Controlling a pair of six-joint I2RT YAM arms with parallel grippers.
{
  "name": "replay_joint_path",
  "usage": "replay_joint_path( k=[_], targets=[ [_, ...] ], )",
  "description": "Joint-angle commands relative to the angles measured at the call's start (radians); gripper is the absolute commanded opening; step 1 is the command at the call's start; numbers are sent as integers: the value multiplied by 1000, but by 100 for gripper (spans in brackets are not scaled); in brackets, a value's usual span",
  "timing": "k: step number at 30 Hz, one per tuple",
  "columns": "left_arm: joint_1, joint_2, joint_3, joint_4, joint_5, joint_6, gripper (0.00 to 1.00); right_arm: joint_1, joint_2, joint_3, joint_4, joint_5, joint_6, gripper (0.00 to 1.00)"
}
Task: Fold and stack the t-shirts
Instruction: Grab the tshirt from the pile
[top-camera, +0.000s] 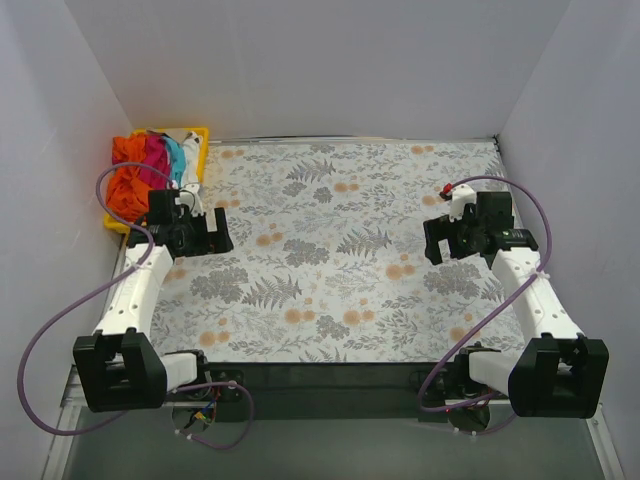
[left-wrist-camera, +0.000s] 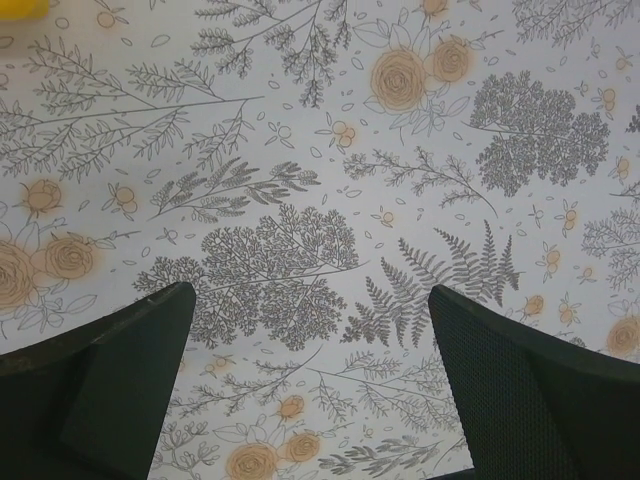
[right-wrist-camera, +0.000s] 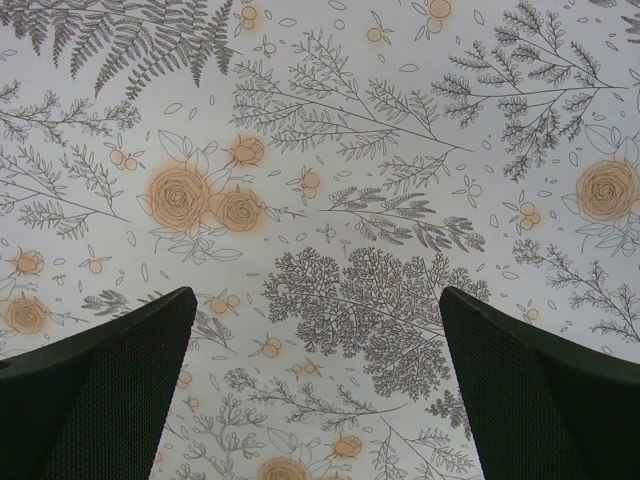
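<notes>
The t-shirts lie bunched in the yellow tray at the far left corner: orange, magenta, teal and a bit of white. My left gripper hovers over the floral cloth just in front of the tray, open and empty. My right gripper hangs on the right side, also open with nothing in it. The left wrist view shows two dark fingers wide apart over bare patterned cloth. In the right wrist view the fingers stand equally wide over the cloth.
A floral tablecloth covers the table. White walls close in the left, back and right sides. A corner of the yellow tray shows at the top left of the left wrist view. Purple cables loop beside both arms.
</notes>
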Motion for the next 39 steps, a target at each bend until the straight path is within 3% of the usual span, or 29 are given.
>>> replay_joint_path(
  k=[1, 8, 13, 17, 21, 25, 39],
  targets=[
    [0, 44, 114, -28, -29, 21, 98, 0, -17, 60, -8, -30, -19, 98],
    [43, 237, 367, -88, -1, 0, 98, 0, 13, 90, -10, -37, -19, 98],
    [147, 389, 606, -106, 63, -33, 93, 0, 25, 95, -19, -46, -19, 98],
    [222, 575, 840, -148, 109, -30, 81, 0, 35, 101, -19, -64, -14, 98],
    [264, 709, 1016, -174, 65, -4, 63, 0, 47, 103, -19, -63, -16, 98],
    [285, 817, 1165, -191, 11, 10, 55, 0, 62, 106, -19, -72, -17, 98],
    [361, 987, 1294, -67, -121, -37, 51, 0, 101, 97, -20, -76, -19, 98]
  ],
)
